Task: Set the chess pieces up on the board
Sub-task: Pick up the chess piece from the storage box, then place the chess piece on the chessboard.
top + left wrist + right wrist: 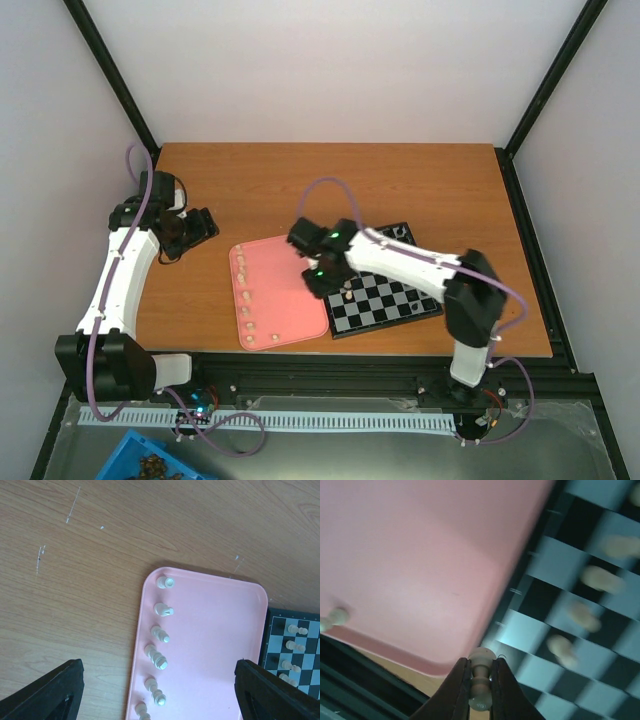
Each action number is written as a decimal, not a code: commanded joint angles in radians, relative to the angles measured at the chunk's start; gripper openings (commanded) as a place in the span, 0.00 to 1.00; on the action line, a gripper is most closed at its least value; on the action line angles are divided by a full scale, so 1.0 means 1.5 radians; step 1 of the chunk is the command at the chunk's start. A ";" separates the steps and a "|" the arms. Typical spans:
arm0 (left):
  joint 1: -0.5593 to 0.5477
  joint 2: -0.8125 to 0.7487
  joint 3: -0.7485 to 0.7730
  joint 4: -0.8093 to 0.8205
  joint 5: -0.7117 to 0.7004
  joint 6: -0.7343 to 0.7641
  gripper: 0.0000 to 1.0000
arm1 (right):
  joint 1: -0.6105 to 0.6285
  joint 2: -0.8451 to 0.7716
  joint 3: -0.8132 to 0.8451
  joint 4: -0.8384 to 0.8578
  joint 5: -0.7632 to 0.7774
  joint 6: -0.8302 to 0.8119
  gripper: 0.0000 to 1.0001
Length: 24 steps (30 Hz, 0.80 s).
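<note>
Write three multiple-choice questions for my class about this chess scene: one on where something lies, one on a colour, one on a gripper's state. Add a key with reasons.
1. In the top view, where does the pink tray lie relative to the board?
A. right of it
B. left of it
C. at the table's far edge

2. What colour are the pieces lined along the tray's edge?
A. cream
B. red
C. blue

3. What is the state of the right gripper?
A. open and empty
B. out of view
C. shut, gripping something

Key:
1 B: the top view shows the tray on the board's left side, close beside it.
2 A: the left wrist view shows a pale cream row on the pink surface.
3 C: the right wrist view shows both fingers clamped on a held piece, also cream.
</note>
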 commanded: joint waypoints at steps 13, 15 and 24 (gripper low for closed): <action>0.003 0.011 0.024 0.009 -0.002 0.013 0.84 | -0.121 -0.137 -0.266 0.088 -0.020 0.045 0.03; 0.002 0.013 0.025 0.010 -0.004 0.014 0.84 | -0.121 -0.128 -0.267 0.096 -0.024 0.047 0.03; 0.003 0.023 0.033 0.008 -0.003 0.016 0.87 | -0.120 -0.109 -0.283 0.119 -0.025 0.056 0.03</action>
